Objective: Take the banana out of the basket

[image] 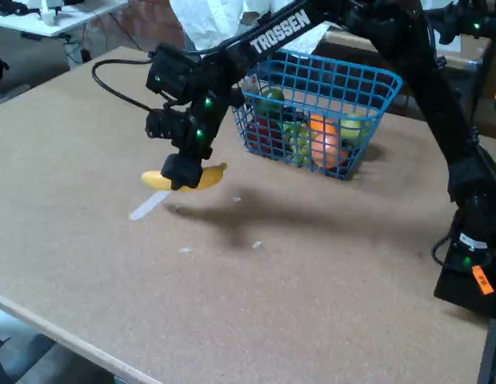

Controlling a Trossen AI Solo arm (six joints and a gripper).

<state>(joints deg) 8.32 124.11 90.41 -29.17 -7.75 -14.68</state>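
Note:
The yellow banana (206, 178) hangs just above the brown table, left of the blue wire basket (344, 80), fully outside it. My gripper (182, 178) is shut on the banana's middle, with both yellow ends sticking out past the black fingers. The basket stands at the back of the table, behind and right of the gripper.
Inside the basket lie an orange-pink round fruit (324, 138), green fruits (296, 136) and a dark red one (264, 128). A strip of white tape (150, 205) lies on the table (248, 280) under the gripper. The arm's base (468, 264) stands at the right edge. White crumpled sheeting is behind the table.

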